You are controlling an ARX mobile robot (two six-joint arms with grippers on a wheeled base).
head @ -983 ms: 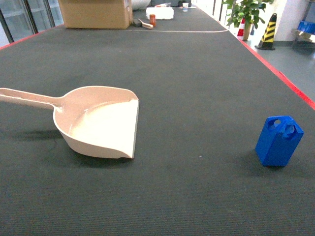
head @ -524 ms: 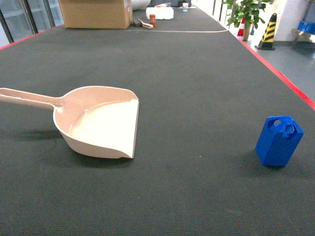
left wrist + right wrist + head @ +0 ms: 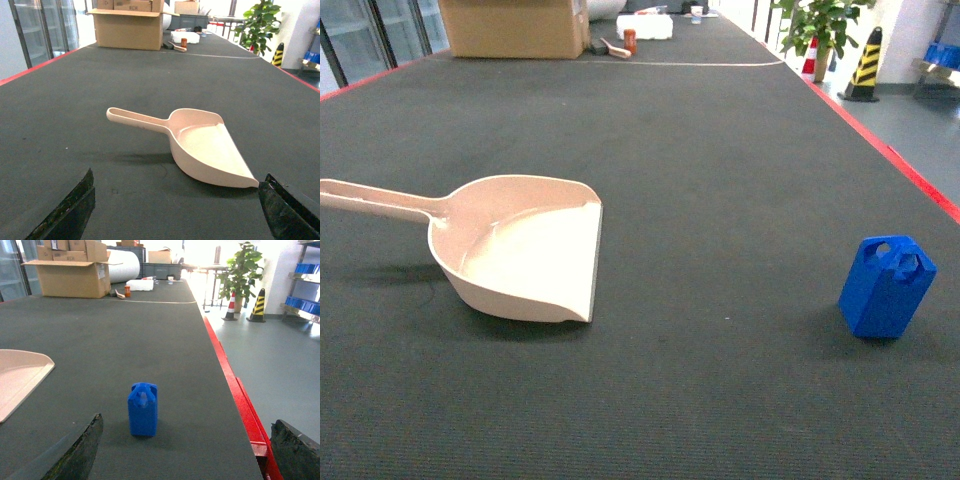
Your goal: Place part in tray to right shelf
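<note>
— Where does the part (image 3: pixel 886 286) sit just now?

— Upright on the dark worktop (image 3: pixel 720 180), well to the right of the tray (image 3: pixel 525 250) and apart from it, close to the worktop's red right edge. Its tapered top with the handle hole points up.

— And the tray itself?

— Flat on the worktop, open mouth turned toward the part, long handle running away from it to the left. Nothing lies in the scoop.

— The left gripper (image 3: pixel 177 210)?

— Spread wide and holding nothing. Its two dark fingers show at the lower corners of the left wrist view, with the tray ahead of them, near but untouched.

— The right gripper (image 3: pixel 190 447)?

— Likewise wide apart and holding nothing; the part stands ahead of the gap between its fingers, not in contact.

— Anything else beyond the tray?

— A cardboard box (image 3: pixel 515 27) at the far end of the worktop, and off to the right a potted plant (image 3: pixel 820 25).
</note>
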